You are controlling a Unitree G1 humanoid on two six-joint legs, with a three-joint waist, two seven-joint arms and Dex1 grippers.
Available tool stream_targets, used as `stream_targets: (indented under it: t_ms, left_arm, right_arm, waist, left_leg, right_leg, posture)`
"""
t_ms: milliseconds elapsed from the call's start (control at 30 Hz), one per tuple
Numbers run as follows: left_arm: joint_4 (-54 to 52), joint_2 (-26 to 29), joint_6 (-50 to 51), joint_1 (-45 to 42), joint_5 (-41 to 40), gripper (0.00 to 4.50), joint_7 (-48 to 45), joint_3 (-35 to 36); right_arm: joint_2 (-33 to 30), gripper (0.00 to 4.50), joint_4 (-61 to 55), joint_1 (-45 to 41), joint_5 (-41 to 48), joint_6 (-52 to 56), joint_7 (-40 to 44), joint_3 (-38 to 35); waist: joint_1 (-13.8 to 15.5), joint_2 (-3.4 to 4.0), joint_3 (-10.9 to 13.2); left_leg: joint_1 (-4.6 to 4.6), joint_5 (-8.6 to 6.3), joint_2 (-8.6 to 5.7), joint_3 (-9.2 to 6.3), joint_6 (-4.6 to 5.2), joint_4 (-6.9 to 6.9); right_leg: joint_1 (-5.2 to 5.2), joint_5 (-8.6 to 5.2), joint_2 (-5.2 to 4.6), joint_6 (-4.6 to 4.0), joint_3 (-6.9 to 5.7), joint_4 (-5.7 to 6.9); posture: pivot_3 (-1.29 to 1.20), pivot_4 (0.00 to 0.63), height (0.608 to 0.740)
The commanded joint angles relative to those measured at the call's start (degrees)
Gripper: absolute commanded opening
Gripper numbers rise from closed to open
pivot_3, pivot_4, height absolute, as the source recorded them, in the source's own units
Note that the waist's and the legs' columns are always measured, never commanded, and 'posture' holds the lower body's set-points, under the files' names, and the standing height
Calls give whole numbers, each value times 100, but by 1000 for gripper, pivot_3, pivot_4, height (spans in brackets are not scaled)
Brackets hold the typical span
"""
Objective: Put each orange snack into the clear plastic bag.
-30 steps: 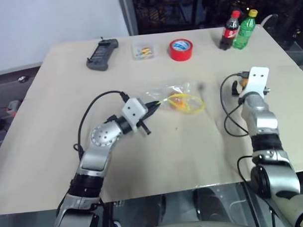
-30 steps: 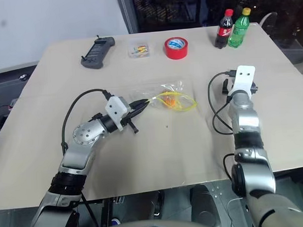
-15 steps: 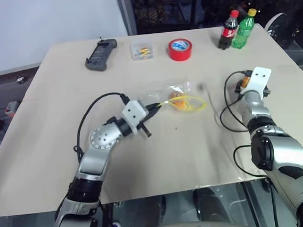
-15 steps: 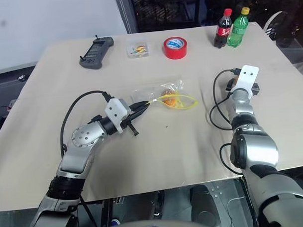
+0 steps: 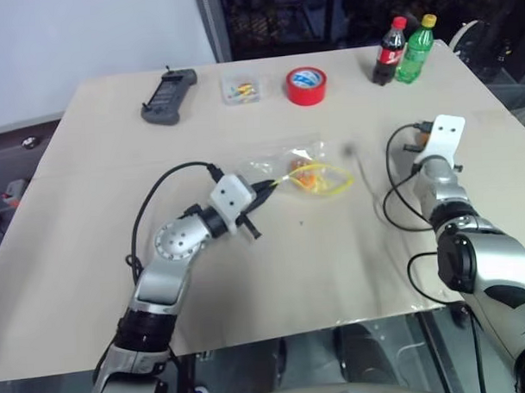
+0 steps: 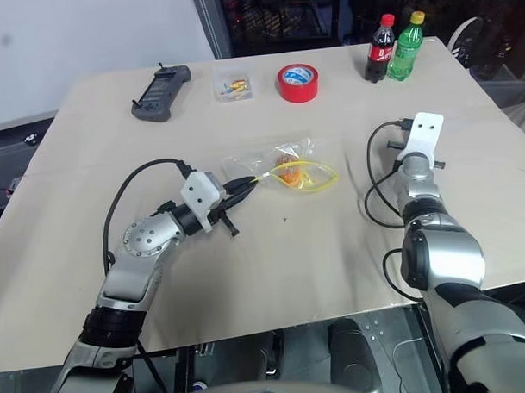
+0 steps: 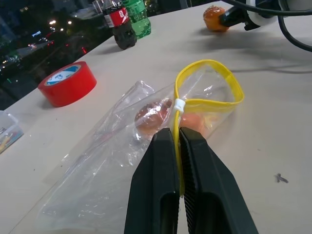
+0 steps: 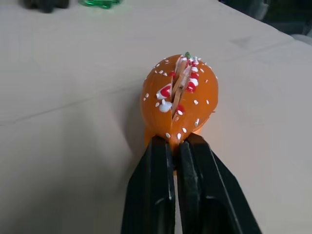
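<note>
Orange snack (image 8: 179, 105) pinched in right tool (image 8: 176, 146)

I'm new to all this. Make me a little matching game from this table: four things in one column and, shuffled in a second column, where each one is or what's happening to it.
Things:
1. red tape roll
2. clear plastic bag
3. orange snack on the bare table
4. cola bottle

Places or states:
A. pinched at its near end by the right gripper
B. standing right beside the green bottle
C. held by its yellow seal strip in the left gripper
D. lying next to the small clear box

Pairs: 1-D, 2-C, 3-A, 4-B
</note>
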Motion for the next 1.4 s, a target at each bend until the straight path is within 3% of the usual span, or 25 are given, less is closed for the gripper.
stream_targets:
  t_ms: [33, 200, 333, 500, 733, 867, 1167, 1333, 1400]
  left_arm:
    - [-289, 10, -52, 23, -3, 0, 74, 65]
    - [-278, -35, -59, 22, -23, 0, 98, 49]
    - [-257, -26, -79, 19, -31, 0, 97, 98]
    - [-296, 13, -79, 61, -65, 0, 43, 126]
    - [-345, 138, -208, 94, -111, 0, -146, 125]
    - [-457, 201, -280, 211, -185, 0, -223, 165]
    - [-647, 470, -616, 613, -263, 0, -679, 35]
    - [-668, 555, -794, 798, -260, 0, -846, 6]
    - [-662, 544, -784, 811, -261, 0, -819, 33]
  right_arm:
    - [55, 49, -768, 123, 197, -246, 801, 37]
    - [191, 49, -4249, 1690, 1269, 1476, 2754, 402]
    - [-572, 49, -8010, 3527, 2953, 3949, 3857, 775]
    - [-1152, 49, -9765, 4355, 4133, 5330, 4045, 713]
    - [-1130, 49, -9974, 4333, 4165, 5614, 4127, 1206]
    - [-967, 49, -9354, 3961, 3708, 5630, 3871, 1544]
    - [-831, 49, -8521, 3435, 3109, 5439, 4252, 2067]
    - [-273, 49, -8041, 3161, 2809, 5323, 3964, 2143]
    - [-115, 49, -8106, 3207, 2784, 5116, 4228, 2252]
  waist:
    - [-3, 0, 0]
    - [36, 1, -1]
    - [175, 14, 3]
    - [162, 19, 7]
    - [200, 18, 7]
    - [200, 17, 7]
    - [220, 17, 8]
    - [202, 17, 8]
    - [210, 18, 8]
  left_leg:
    - [0, 0, 0, 0, 0, 0]
    - [-2, -10, 3, -8, 16, 3]
    - [-15, -12, 3, -20, 20, 4]
    - [5, -16, 7, -14, 26, 8]
    - [23, -16, 14, -29, 26, 29]
    - [19, -16, 9, -29, 25, 30]
    - [15, -16, 7, -32, 25, 22]
    - [15, -16, 9, -35, 25, 20]
    - [15, -16, 8, -36, 25, 19]
  right_leg:
    - [0, 0, 0, 0, 0, 0]
    - [2, 0, 0, 0, -4, -1]
    - [-2, 0, -3, 0, -13, -6]
    - [15, -2, -2, 4, -16, -8]
    - [48, -2, 6, 7, -42, -6]
    - [47, 0, 1, 5, -41, -9]
    - [44, -1, 0, 4, -41, -14]
    - [42, 0, 2, 4, -43, -14]
    - [40, 0, 1, 4, -43, -13]
  posture:
    - [0, 150, 740]
    - [0, 150, 740]
    - [0, 150, 740]
    - [0, 150, 740]
    - [0, 150, 740]
    - [0, 150, 740]
    - [0, 150, 740]
    - [0, 150, 740]
    - [0, 150, 740]
